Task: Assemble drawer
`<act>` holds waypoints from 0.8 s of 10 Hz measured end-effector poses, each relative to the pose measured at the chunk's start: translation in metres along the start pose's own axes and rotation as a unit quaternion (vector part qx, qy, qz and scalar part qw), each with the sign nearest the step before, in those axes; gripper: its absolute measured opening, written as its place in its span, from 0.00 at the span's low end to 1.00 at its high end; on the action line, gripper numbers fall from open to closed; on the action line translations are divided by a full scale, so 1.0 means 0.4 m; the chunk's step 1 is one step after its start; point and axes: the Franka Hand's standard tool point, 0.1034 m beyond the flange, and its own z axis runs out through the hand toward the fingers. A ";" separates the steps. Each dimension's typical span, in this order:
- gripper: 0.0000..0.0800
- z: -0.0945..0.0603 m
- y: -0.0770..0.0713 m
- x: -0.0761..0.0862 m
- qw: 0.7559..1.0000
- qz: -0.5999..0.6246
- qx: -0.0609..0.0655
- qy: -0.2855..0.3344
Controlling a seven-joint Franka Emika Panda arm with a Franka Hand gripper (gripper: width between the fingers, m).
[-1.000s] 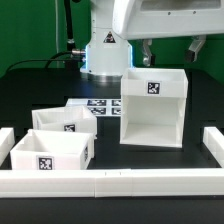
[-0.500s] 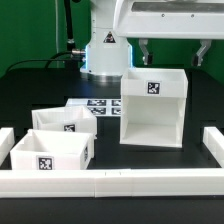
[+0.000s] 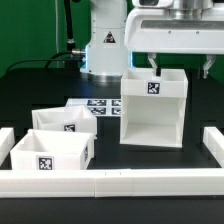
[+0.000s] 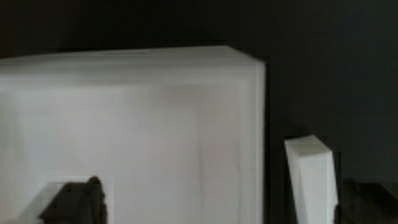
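We find the gripper hanging over one side wall of the drawer housing, its two fingers spread wide with nothing between them. One fingertip sits just above the housing's top, and the other is out past the housing's side wall on the exterior view's right. We cannot tell whether the nearer finger touches the top. The housing stands upright on the black table, about mid-table and a little toward the edge on the exterior view's right. Its open face is turned to the front edge (the one nearest the exterior camera), and a square tag sits on the band above the opening. The two shallow trays are grouped near the front corner on the exterior view's left. The front tray lies just behind the front rail with a tag facing that edge. The rear tray is close behind it, though we cannot make out whether the two touch. The marker board lies flat between the rear tray and the housing, partly hidden by both. The robot base stands at the back edge. The wrist view is soft: the housing shows as a broad white face with a thin white wall edge-on beside it. The dark fingertips stand well apart at either side.
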 end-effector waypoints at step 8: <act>0.10 0.035 -0.008 -0.012 1.000 -0.023 0.002 -0.007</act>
